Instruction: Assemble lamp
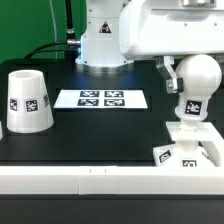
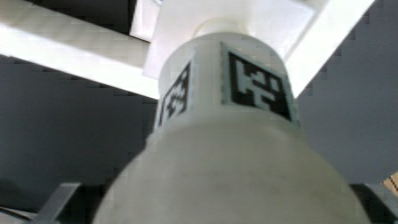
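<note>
The white bulb (image 1: 199, 78) stands upright on the flat square base (image 1: 190, 150) at the exterior view's right, its tagged stem pointing down into the base. My gripper (image 1: 192, 72) sits around the bulb's ball. In the wrist view the bulb (image 2: 222, 130) fills the frame, and the base (image 2: 107, 60) lies beyond it. A finger (image 2: 64, 203) shows at each side, closed against the bulb's ball. The cup-like shade (image 1: 27, 101) stands on the table at the exterior view's left.
The marker board (image 1: 101, 99) lies flat in the middle of the black table. The arm's white pedestal (image 1: 103, 40) stands behind it. A white rail (image 1: 80, 180) runs along the table's front edge.
</note>
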